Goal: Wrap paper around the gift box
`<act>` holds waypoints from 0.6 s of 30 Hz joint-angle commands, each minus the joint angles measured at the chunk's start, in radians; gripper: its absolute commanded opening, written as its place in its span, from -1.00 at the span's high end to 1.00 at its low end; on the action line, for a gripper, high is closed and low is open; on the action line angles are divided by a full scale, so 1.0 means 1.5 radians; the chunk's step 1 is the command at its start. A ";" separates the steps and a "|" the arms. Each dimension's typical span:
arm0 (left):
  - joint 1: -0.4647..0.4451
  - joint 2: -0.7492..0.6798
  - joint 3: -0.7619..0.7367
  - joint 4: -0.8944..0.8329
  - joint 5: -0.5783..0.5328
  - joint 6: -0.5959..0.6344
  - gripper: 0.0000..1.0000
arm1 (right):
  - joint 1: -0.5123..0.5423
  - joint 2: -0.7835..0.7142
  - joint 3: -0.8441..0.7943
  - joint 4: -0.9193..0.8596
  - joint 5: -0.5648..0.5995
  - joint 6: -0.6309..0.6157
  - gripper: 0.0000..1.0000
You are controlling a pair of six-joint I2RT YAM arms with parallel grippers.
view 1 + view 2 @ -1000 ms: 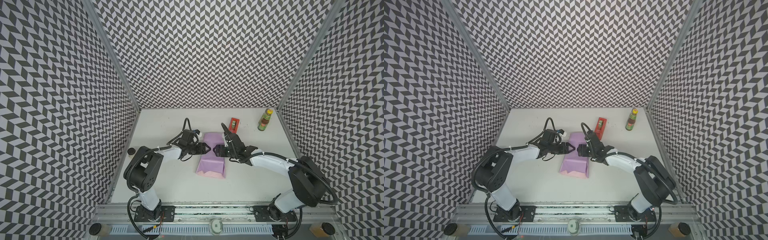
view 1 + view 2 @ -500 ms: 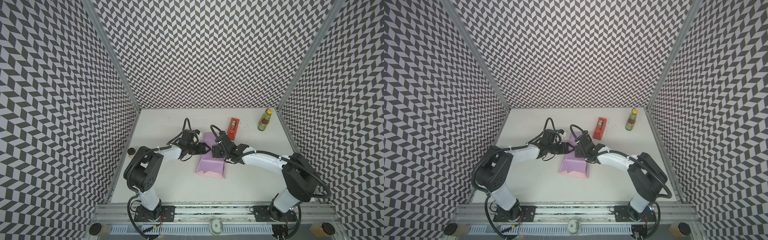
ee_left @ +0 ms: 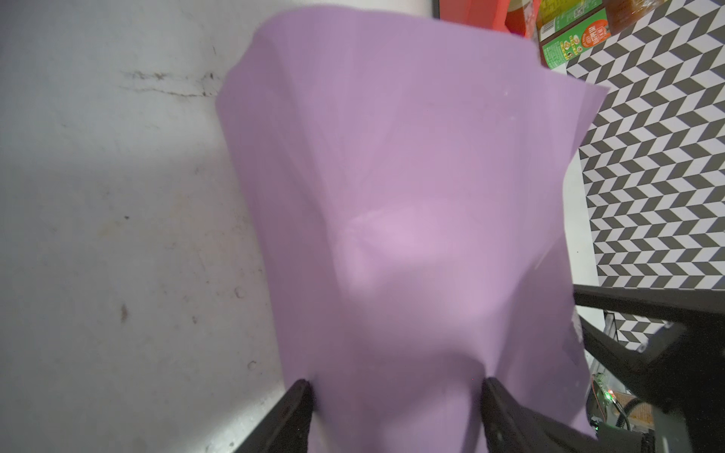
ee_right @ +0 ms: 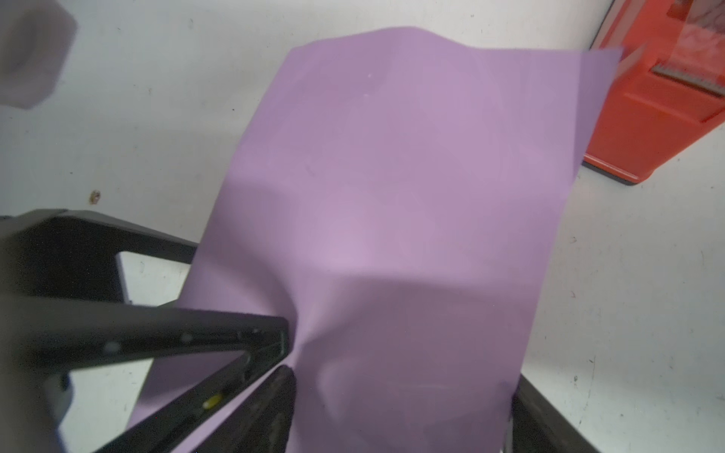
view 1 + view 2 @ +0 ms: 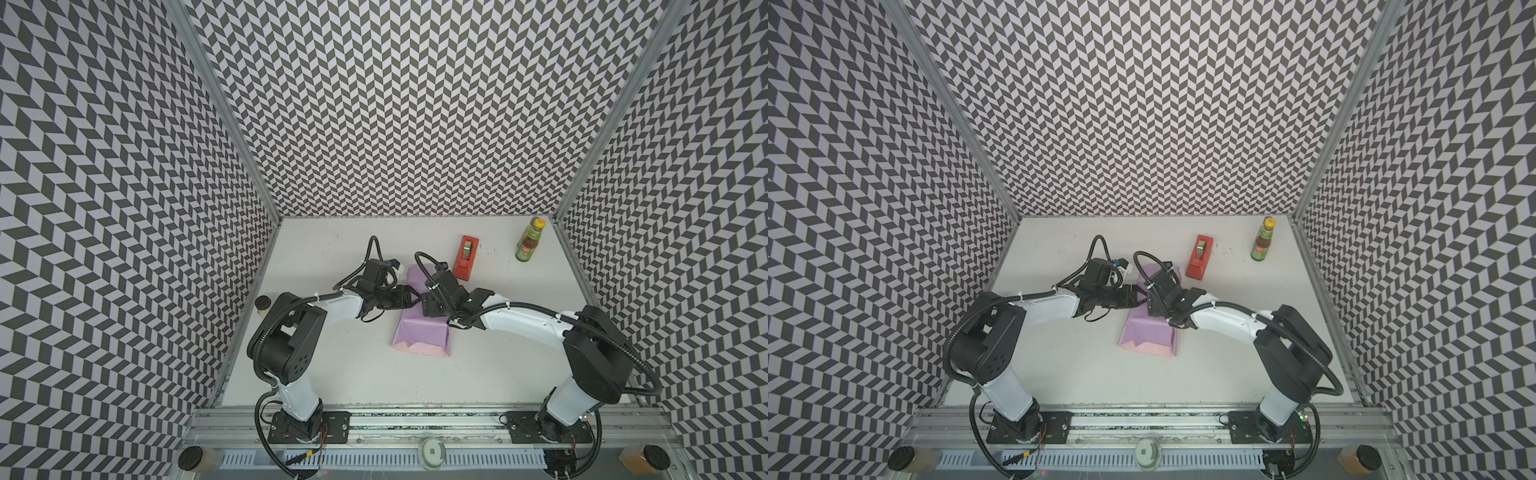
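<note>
The paper [image 5: 422,332] [image 5: 1148,332] lies lilac side up, draped over a raised lump mid-table, with a pale pink strip along its near edge. The gift box is hidden beneath it. My left gripper [image 5: 413,297] [image 5: 1139,297] reaches in from the left. In the left wrist view its fingers [image 3: 300,396] stand apart on both sides of the lump, so the left gripper [image 3: 398,392] is open. My right gripper [image 5: 426,306] [image 5: 1152,307] hovers over the same spot. In the right wrist view the right gripper [image 4: 402,392] stands wide, straddling the paper [image 4: 412,157].
A red tape dispenser [image 5: 466,257] [image 5: 1200,257] [image 4: 659,98] stands just behind and right of the paper. A sauce bottle [image 5: 528,241] [image 5: 1262,241] stands at the back right. A small jar [image 5: 262,304] sits by the left wall. Patterned walls close three sides.
My right gripper has turned in place above the covered lump, close against the left gripper. The left gripper has stayed put.
</note>
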State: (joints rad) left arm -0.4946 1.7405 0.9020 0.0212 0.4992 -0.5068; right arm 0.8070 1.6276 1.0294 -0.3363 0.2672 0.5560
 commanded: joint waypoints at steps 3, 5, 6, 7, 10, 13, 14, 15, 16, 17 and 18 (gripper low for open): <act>0.008 0.023 -0.014 -0.101 -0.039 0.012 -0.44 | -0.054 -0.147 -0.091 0.099 -0.128 -0.014 -0.62; 0.017 0.016 -0.013 -0.092 -0.019 0.002 -0.48 | -0.096 -0.184 -0.146 0.164 -0.201 -0.009 -0.62; 0.021 0.011 -0.011 -0.088 -0.009 -0.001 -0.51 | -0.114 -0.197 -0.170 0.201 -0.228 -0.005 -0.62; 0.024 0.008 -0.010 -0.084 0.000 -0.006 -0.53 | -0.125 -0.201 -0.182 0.220 -0.246 -0.002 -0.63; 0.029 -0.006 0.002 -0.079 0.018 -0.013 -0.60 | -0.145 -0.178 -0.176 0.233 -0.286 0.003 -0.63; 0.042 -0.023 0.003 -0.062 0.047 -0.026 -0.65 | -0.161 -0.122 -0.148 0.227 -0.338 0.005 -0.63; 0.053 -0.028 -0.003 -0.048 0.064 -0.036 -0.66 | -0.165 -0.102 -0.141 0.231 -0.353 0.005 -0.63; 0.062 -0.036 -0.013 -0.030 0.083 -0.047 -0.67 | -0.167 -0.085 -0.138 0.241 -0.367 0.007 -0.63; 0.071 -0.043 -0.021 -0.017 0.098 -0.058 -0.67 | -0.167 -0.074 -0.136 0.249 -0.372 0.007 -0.63; 0.078 -0.050 -0.029 -0.007 0.109 -0.065 -0.69 | -0.167 -0.064 -0.137 0.259 -0.374 0.011 -0.63; 0.082 -0.057 -0.034 -0.002 0.115 -0.066 -0.70 | -0.168 -0.054 -0.137 0.267 -0.375 0.012 -0.62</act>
State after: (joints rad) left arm -0.3973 1.6981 0.8764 -0.0124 0.6098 -0.5713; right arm 0.5636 1.5219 0.8021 -0.0231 -0.2268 0.5621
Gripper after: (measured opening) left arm 0.845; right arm 0.812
